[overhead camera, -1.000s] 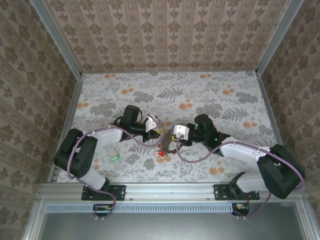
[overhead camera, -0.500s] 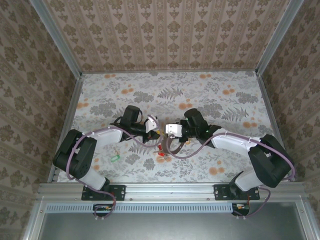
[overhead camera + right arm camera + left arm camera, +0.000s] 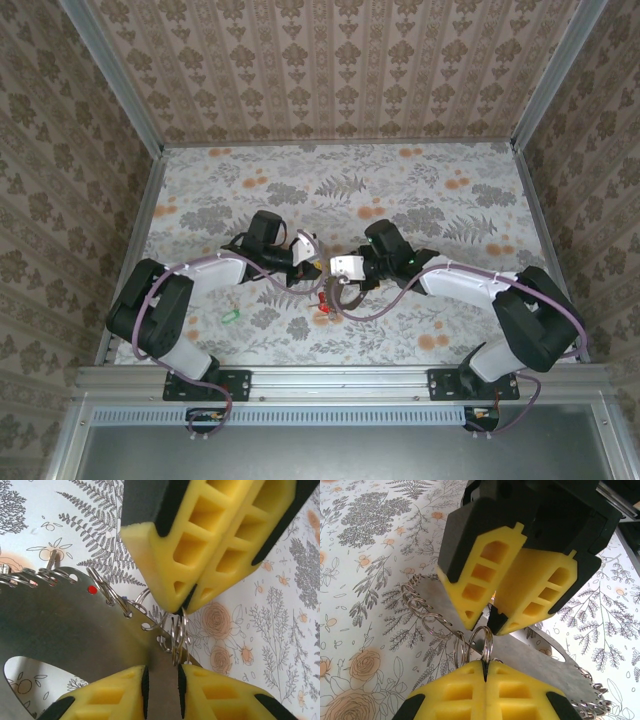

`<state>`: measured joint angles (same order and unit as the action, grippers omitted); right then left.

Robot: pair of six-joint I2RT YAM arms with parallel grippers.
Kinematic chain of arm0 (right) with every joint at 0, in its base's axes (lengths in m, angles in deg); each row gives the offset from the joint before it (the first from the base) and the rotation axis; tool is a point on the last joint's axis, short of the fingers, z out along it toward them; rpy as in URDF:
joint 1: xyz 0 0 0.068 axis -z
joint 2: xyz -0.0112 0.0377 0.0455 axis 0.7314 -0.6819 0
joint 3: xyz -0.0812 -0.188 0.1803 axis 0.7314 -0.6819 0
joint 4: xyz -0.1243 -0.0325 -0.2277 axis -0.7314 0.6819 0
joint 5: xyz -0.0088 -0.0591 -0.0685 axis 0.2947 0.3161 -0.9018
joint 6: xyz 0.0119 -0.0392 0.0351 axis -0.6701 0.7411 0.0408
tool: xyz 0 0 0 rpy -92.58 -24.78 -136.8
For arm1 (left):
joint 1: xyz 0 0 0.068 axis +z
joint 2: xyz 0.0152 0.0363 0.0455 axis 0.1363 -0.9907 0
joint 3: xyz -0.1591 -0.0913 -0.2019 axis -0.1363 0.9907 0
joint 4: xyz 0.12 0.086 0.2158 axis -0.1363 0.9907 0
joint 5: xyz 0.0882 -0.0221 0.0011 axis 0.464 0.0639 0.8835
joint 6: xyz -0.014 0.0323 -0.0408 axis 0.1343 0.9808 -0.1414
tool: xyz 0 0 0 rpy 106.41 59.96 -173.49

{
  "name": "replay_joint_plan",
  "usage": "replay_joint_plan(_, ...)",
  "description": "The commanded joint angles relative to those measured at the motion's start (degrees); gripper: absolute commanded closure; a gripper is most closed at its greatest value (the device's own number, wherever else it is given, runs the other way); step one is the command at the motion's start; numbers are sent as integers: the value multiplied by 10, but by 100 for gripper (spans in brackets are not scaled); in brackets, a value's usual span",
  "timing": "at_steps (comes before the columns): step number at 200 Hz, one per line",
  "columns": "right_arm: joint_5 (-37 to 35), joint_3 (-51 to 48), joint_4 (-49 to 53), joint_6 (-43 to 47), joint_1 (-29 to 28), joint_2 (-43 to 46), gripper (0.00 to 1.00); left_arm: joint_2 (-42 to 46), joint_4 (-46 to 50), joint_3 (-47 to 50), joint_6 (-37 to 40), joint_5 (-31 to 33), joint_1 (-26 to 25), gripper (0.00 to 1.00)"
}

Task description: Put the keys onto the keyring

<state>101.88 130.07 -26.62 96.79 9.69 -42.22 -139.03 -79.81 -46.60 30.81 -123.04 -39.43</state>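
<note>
The keyring is a flat grey metal loop (image 3: pixel 540 657) with small split rings along its edge, also seen as the keyring (image 3: pixel 75 625) with an oval cutout. My left gripper (image 3: pixel 485 669) is shut on one small split ring (image 3: pixel 486 642) at that edge. My right gripper (image 3: pixel 162 675) faces it tip to tip, jaws narrowly apart, with the keyring's band showing in the gap. In the top view the left gripper (image 3: pixel 317 263) and right gripper (image 3: pixel 334 268) meet mid-table, and the keyring (image 3: pixel 328 292) hangs below them. A red key (image 3: pixel 322 318) is beneath it. A green key (image 3: pixel 231 317) lies on the table to the left.
The floral tablecloth (image 3: pixel 440 190) is walled on three sides by patterned panels. The arms' cables loop near the front rail (image 3: pixel 340 380). Open tabletop lies behind both grippers.
The right arm has lowered and turned its gripper a little, still facing the left gripper's tips at the keyring. The left arm has barely moved and stays shut on the small ring.
</note>
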Motion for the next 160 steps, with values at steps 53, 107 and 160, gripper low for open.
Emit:
replay_joint_plan(53, 5, -15, -83, -23, -9, -4, 78, 6, 1, -16, -3, -26, -7, 100)
replay_joint_plan(107, 4, -26, -85, -28, -8, -8, 96, 13, 3, -10, -7, -20, -6, 100)
replay_joint_plan(160, 26, -51, -115, -48, -4, 5, 97, 25, 0, 6, -21, 2, 10, 100)
